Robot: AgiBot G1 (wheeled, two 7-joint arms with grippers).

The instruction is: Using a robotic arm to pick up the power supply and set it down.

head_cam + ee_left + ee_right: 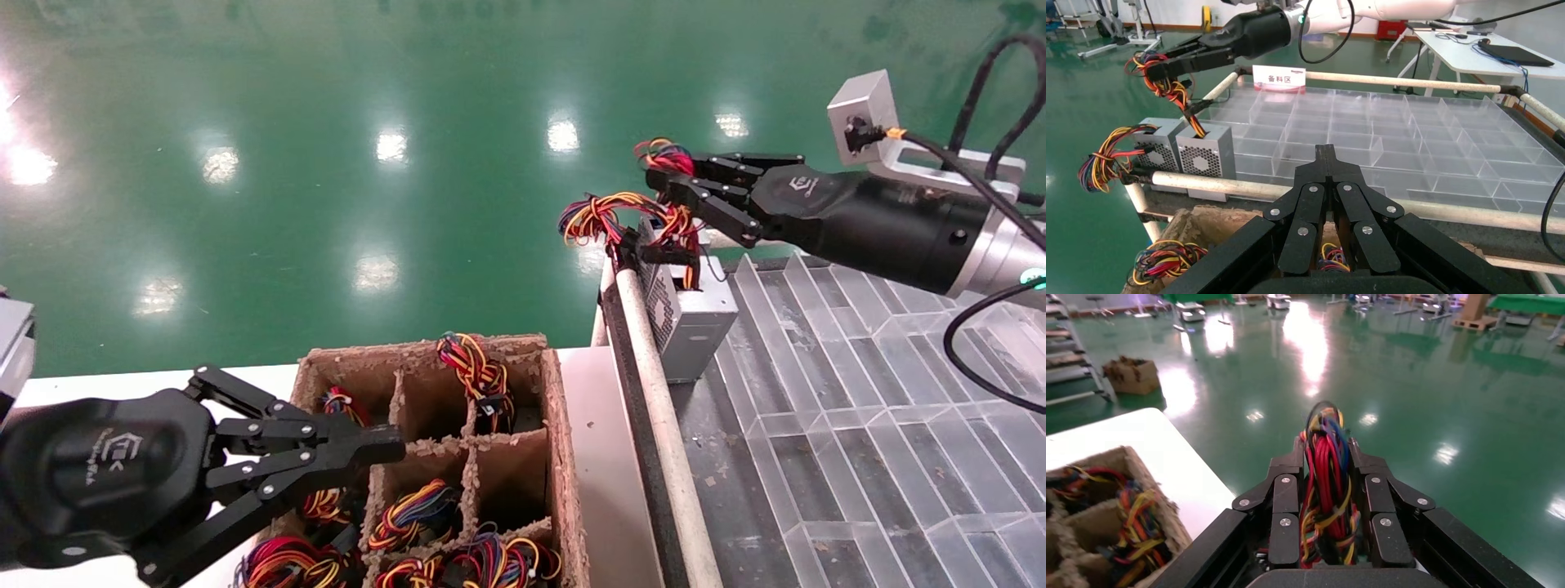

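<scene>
Our right gripper clamps PSU wires; box sits at tray edge, release left.

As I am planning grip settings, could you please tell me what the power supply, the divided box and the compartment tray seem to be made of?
The power supply: seemingly matte grey sheet metal, perforated vent side. The divided box: apparently brown moulded pulp, rough crumbly edges. The compartment tray: likely clear glossy plastic, see-through walls.

Bright overhead lamps glare off green floor
</scene>
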